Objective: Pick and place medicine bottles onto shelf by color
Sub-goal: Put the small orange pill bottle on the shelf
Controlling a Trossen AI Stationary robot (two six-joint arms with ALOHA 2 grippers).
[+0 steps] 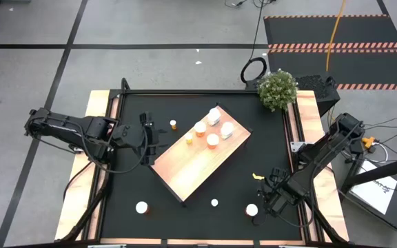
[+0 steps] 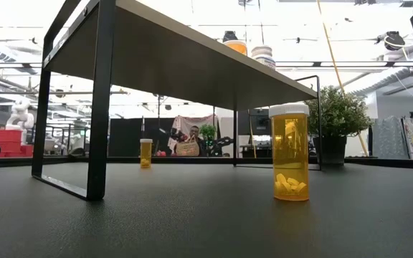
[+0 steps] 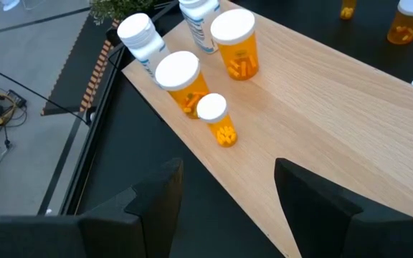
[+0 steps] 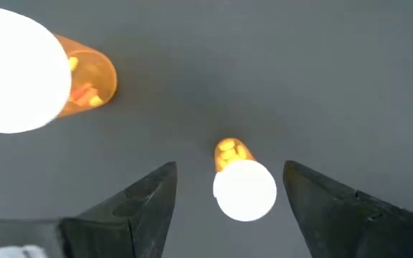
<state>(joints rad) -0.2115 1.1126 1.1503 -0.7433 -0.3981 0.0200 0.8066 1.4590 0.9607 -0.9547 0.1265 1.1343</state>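
Left claw (image 1: 150, 138) hangs at the shelf's left end, fingers parted, nothing between them. An orange bottle (image 1: 142, 207) stands alone on the black mat near the front left. A small orange bottle (image 1: 173, 125) sits on the mat just behind the shelf (image 1: 185, 169), a pale wood board on a dark frame, set at a slant mid-table. Five bottles cluster on its far end: three orange with white caps (image 3: 236, 44), two white (image 3: 140, 37). Another small orange bottle (image 1: 214, 202) stands in front of the shelf. Small yellow object (image 1: 258, 176) lies right of the board. Right claw (image 4: 229, 192) hovers over the front right, fingers spread wide around a small orange, white-capped bottle (image 4: 244, 188), not touching it. Potted plant (image 1: 278, 89) at the table's far right corner. Grey tiled floor around; striped mat beyond.
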